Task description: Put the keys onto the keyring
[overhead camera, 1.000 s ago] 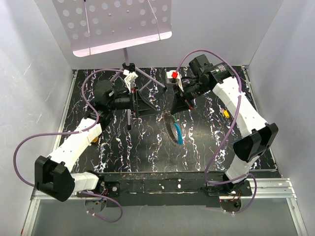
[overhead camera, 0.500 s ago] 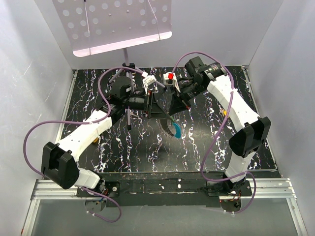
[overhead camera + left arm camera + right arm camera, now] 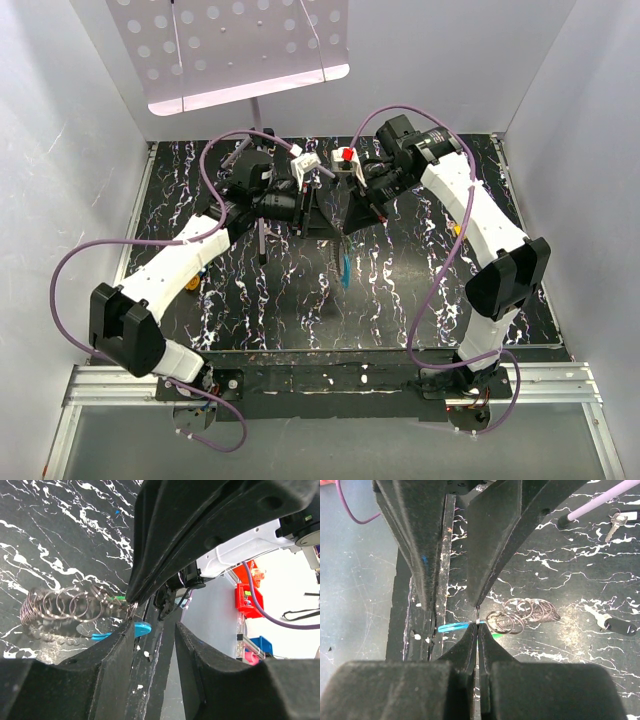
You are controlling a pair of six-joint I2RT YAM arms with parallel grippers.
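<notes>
black white-veined tabletop (image 3: 400, 310), perforated pale panel (image 3: 235, 50) on a purple tripod stand (image 3: 262, 133) at the rear

The table (image 3: 420, 300) was black, veined with white like marble. The keyring (image 3: 522, 614) was silvery, with a light-blue strip (image 3: 451, 627). The key (image 3: 496, 636) had a bright green head. The left arm (image 3: 170, 270) and right arm (image 3: 490, 215) were white with black joints, and their cables (image 3: 252, 592) were purple. The left gripper (image 3: 155, 626) and right gripper (image 3: 477, 630) were black. A tag (image 3: 347, 153) was red. The board (image 3: 240, 50) was pale lilac, dotted with lighter round spots.
</notes>
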